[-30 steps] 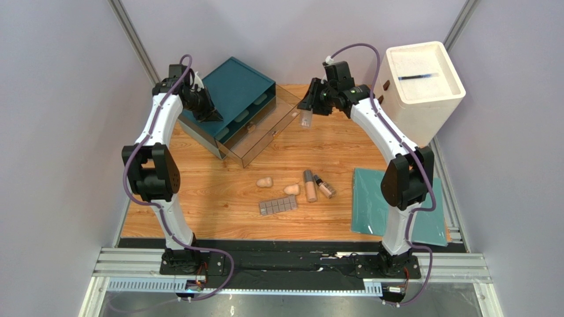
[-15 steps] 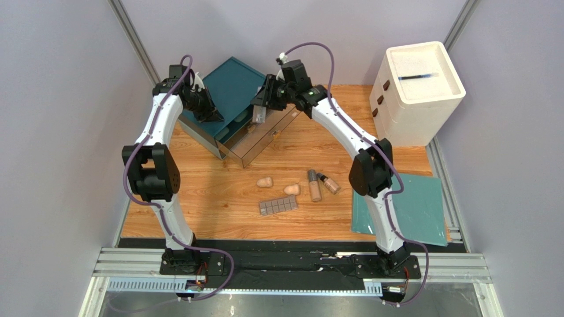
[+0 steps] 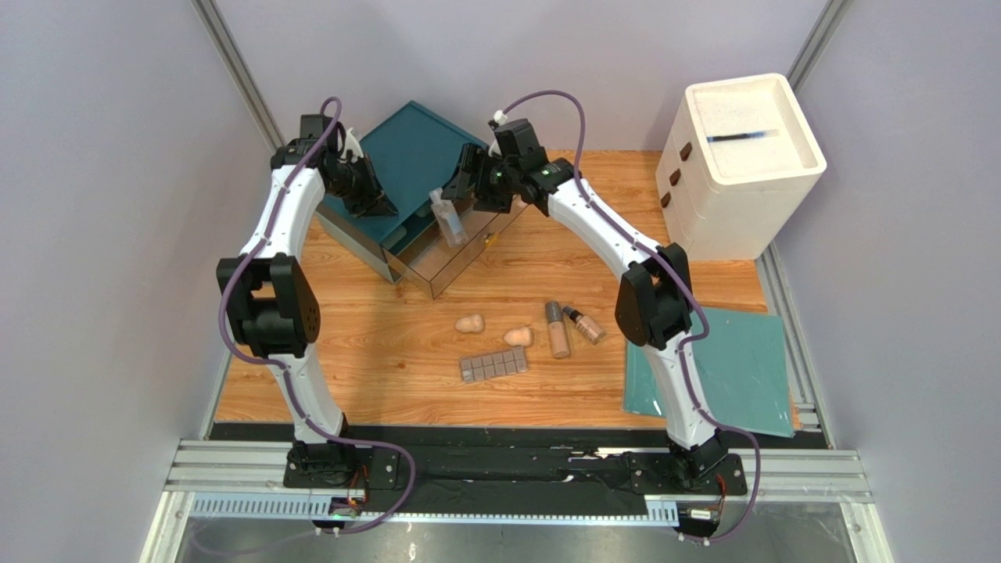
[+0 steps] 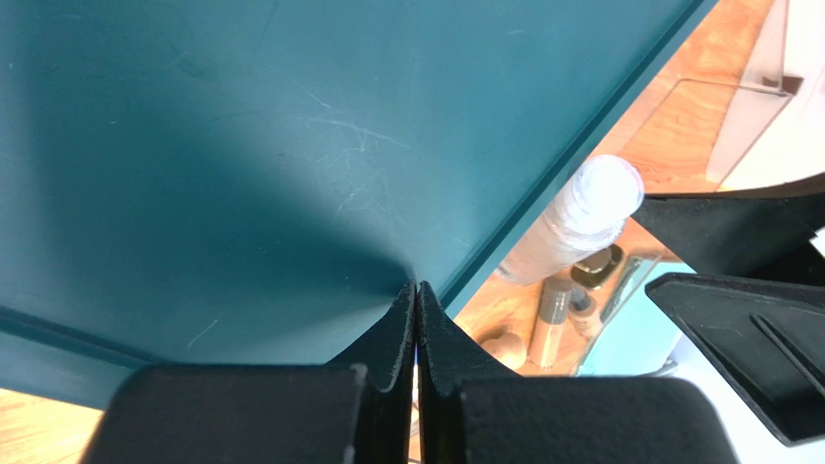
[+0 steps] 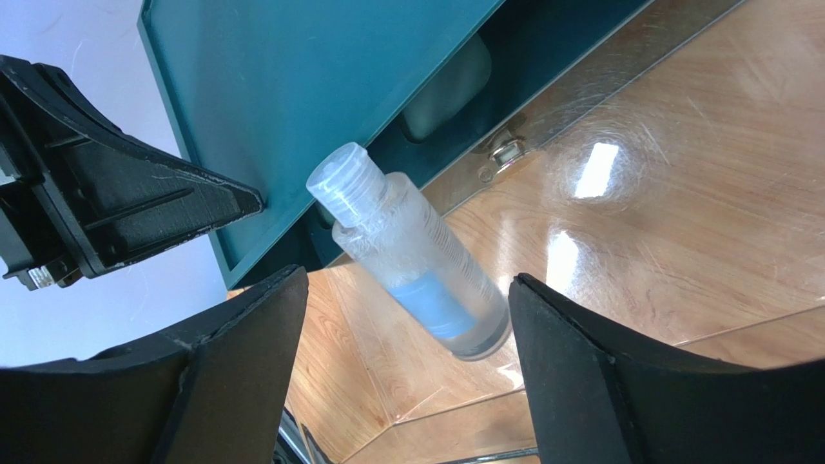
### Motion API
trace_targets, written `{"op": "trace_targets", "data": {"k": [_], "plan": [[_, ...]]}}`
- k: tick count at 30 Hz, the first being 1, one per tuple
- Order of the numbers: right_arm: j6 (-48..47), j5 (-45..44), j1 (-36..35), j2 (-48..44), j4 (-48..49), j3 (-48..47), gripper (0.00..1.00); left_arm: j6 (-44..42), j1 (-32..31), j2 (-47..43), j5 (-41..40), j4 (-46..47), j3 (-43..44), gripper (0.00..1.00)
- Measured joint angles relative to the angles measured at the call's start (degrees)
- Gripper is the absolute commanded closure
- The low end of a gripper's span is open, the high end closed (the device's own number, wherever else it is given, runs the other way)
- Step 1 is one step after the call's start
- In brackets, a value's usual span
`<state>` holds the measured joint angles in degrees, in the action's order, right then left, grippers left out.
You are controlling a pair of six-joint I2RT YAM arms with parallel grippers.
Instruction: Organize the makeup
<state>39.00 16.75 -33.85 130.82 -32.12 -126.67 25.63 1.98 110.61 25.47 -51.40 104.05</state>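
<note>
A clear bottle (image 3: 448, 219) with a blue label (image 5: 416, 256) stands tilted inside the pulled-out clear drawer (image 3: 476, 244) of the teal drawer box (image 3: 411, 147). My right gripper (image 3: 467, 188) hangs open just above it; its wide-spread fingers (image 5: 232, 367) touch neither side of the bottle. My left gripper (image 4: 416, 290) is shut and empty, its tips resting on the box's teal top (image 4: 242, 145). On the table lie two peach sponges (image 3: 471, 321), two tan bottles (image 3: 553, 330) and a grey-brown palette (image 3: 494, 365).
A white drawer unit (image 3: 740, 153) stands at the back right. A flat teal mat (image 3: 740, 364) lies at the front right, partly under the right arm. The left gripper's black body (image 5: 106, 213) sits close to the bottle's cap.
The right arm swung left from the white unit to above the clear drawer, carrying the clear bottle, then opened and let it go. The left arm stayed still.
</note>
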Motion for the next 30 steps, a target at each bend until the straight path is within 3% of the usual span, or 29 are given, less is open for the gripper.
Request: {"op": "trace_targets", "data": {"k": [7,11,16,21,23,30], "plan": [[-2.29,-1.86,0.02,-0.9,-1.07,0.15,0.2,-0.04,0.0,0.17,0.42,-0.2,0.26,1.0],[-7.48,-5.16,0.02,-8.55,-4.35,5.31,0.2,-0.04,0.0,0.37,0.83,-0.26,0.46,1.0],[-15.15,-10.4,0.46,-23.71,-9.27,15.69,0.2,-0.07,0.0,1.07,1.16,-1.09,1.55,1.0],[-20.61,-15.45,1.25,-37.35,-13.18,32.94,0.21,-0.09,0.0,1.49,1.36,-1.49,2.16,1.0],[-21.81,-16.72,1.81,-38.93,-15.74,41.51,0.22,-0.11,0.0,1.55,1.44,-1.53,2.21,1.0],[-22.25,-18.86,2.32,-33.9,-19.85,52.94,0.22,-0.22,0.0,1.6,1.64,-1.46,2.12,1.0]]}}
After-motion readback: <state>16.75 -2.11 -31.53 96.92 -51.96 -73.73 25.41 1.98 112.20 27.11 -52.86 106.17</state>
